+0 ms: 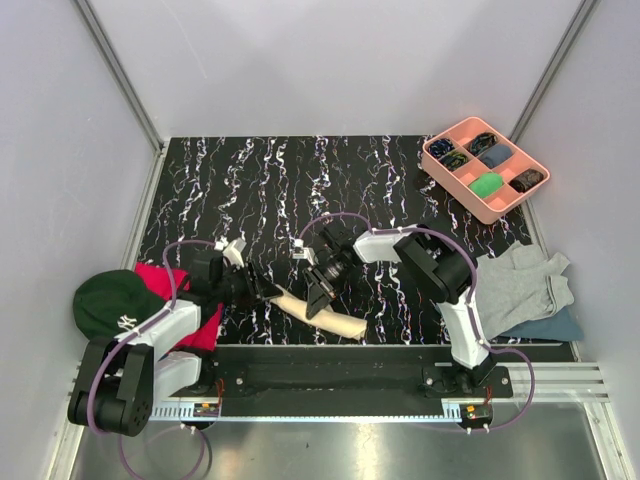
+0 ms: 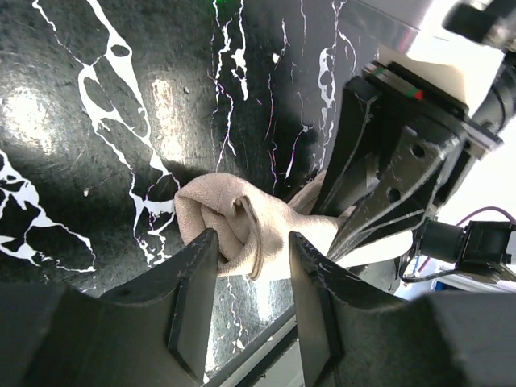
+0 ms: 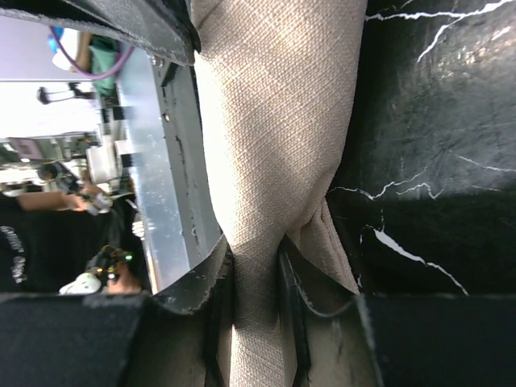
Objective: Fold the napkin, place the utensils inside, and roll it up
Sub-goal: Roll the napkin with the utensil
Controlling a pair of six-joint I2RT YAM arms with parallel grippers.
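The beige napkin (image 1: 322,314) lies rolled into a long bundle near the table's front edge. It also shows in the left wrist view (image 2: 230,222) and the right wrist view (image 3: 278,121). My right gripper (image 1: 318,292) is shut on the napkin and pinches the roll near its middle (image 3: 256,256). My left gripper (image 1: 266,291) is open. Its fingers (image 2: 193,298) straddle the roll's left end with a gap between them (image 2: 251,242). No utensils are visible; the rolled cloth hides whatever is inside.
A pink compartment tray (image 1: 437,160) stands at the back right. Grey (image 1: 520,282) and blue (image 1: 552,328) cloths lie at the right edge. A red cloth (image 1: 160,280) and a green cap (image 1: 112,302) lie by the left arm. A metal rail (image 1: 380,352) runs along the front.
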